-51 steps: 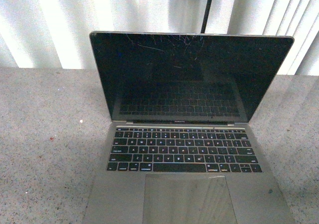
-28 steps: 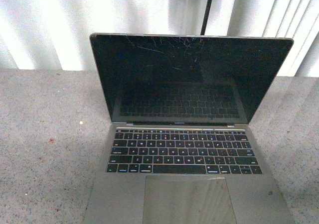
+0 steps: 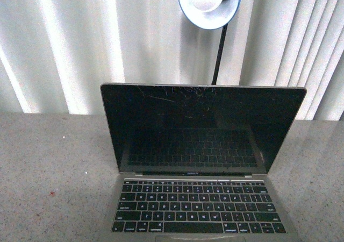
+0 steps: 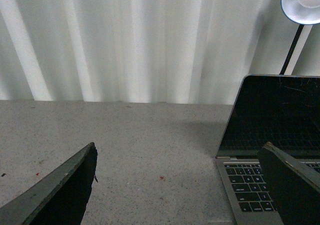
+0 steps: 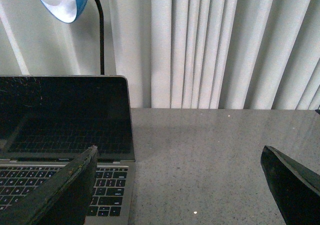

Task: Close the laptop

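The silver-grey laptop (image 3: 199, 199) stands open on the grey speckled table (image 3: 48, 161), its black screen upright and cracked near the top edge, black keys facing me. Neither arm shows in the front view. In the left wrist view my left gripper (image 4: 180, 152) is open over bare table beside the laptop (image 4: 250, 185), one dark finger (image 4: 292, 182) overlapping the keyboard corner. In the right wrist view my right gripper (image 5: 180, 155) is open too, over the table on the laptop's (image 5: 65, 120) other side, with nothing between its fingers.
A blue desk lamp (image 3: 210, 2) on a black stalk rises behind the laptop's screen. White pleated curtains (image 3: 80, 43) close off the back of the table. Small red specks (image 3: 51, 193) dot the table's left part.
The front view has tilted up: the laptop sits lower in the picture and the blue lamp has come into sight. The laptop's screen stands at the same angle.
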